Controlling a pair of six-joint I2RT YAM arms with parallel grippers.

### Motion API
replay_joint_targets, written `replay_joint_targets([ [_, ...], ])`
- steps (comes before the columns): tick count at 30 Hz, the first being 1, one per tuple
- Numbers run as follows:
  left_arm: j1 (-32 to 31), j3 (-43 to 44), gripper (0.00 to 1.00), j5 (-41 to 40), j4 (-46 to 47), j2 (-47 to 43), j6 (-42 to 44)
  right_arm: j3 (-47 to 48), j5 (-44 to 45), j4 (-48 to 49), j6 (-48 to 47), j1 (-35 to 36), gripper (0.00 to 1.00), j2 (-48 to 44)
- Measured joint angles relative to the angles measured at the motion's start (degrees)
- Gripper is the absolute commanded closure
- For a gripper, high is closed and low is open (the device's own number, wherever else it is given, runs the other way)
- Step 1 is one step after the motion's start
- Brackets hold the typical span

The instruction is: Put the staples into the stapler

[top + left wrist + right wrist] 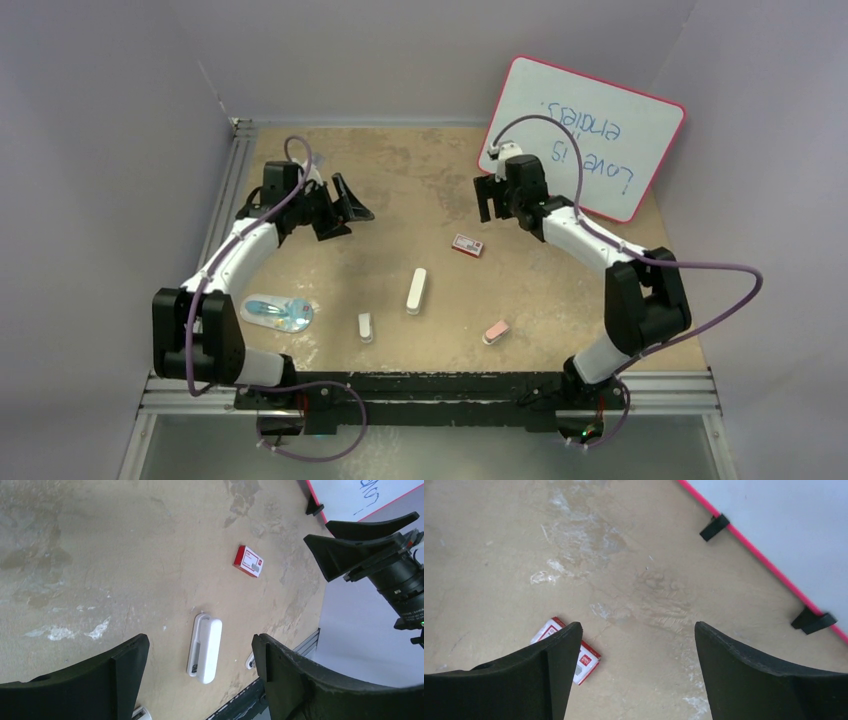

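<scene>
Left gripper (345, 214): jaws spread wide, empty, raised over the far left of the worn tan tabletop (400, 170). Right gripper (636, 629): also wide and empty, hovering just beyond the small flat red box of staples (467, 245) with its white label, which lies mid-table and untouched. Small pink stapler (496, 332): near the front edge, well apart from the box, with a white oblong plastic device (205, 650) off to the left of both. Progress judged nil, as no silvery strip is out and extraction, opening and loading all remain.
</scene>
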Motion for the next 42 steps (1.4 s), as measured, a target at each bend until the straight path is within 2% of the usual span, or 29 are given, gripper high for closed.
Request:
replay_joint_targets([
  [4,0.0,1.18,0.23,1.46,2.03,2.1,-0.59,-0.35,-2.1,1.05,-6.71,1.6,0.09,-2.8],
  [8,-0.17,1.18,0.23,4.98,4.98,5.62,-3.13,-0.59,-8.28,-1.46,-14.47,3.37,0.12,-4.15],
  [10,-0.44,1.25,0.24,6.84,6.25,7.85,-4.02,-1.03,-11.61,-2.62,-17.35,3.72,0.2,-3.96],
  [12,-0.83,1.97,0.26,9.31,7.13,10.91,-5.14,-1.55,-14.69,-3.34,-19.87,3.87,0.33,-3.26],
  [14,-1.27,3.02,0.3,11.52,8.28,14.05,-6.08,-1.57,-16.63,-4.02,-21.79,3.85,0.37,-1.81],
  [19,-3.56,8.2,0.37,16.02,10.51,22.93,-7.19,-1.75,-19.28,-4.37,-24.65,3.85,0.34,3.26],
  [25,-6.14,11.58,0.38,19.39,14.88,30.34,-8.17,-3.43,-19.71,-4.96,-26.86,3.89,0.29,4.66],
  [27,-6.47,12.66,0.37,20.83,16.76,33.09,-8.68,-3.43,-20.31,-5.03,-27.47,3.89,0.29,4.66],
  [32,-7.13,14.97,0.37,22.82,20.13,38.1,-9.53,-3.43,-20.79,-5.05,-28.46,3.89,0.37,5.64],
  [38,-8.44,16.9,0.41,24.44,23.69,41.35,-10.21,-3.58,-20.92,-5.42,-29.46,4.02,0.36,7.17],
  [40,-9.22,17.46,0.45,24.59,24.52,42.36,-10.29,-3.65,-20.87,-5.4,-29.73,4.17,0.41,7.19],
  [42,-10.03,18.1,0.48,24.7,25.31,43.47,-10.47,-3.65,-20.83,-5.31,-30.05,4.17,0.53,7.21],
])
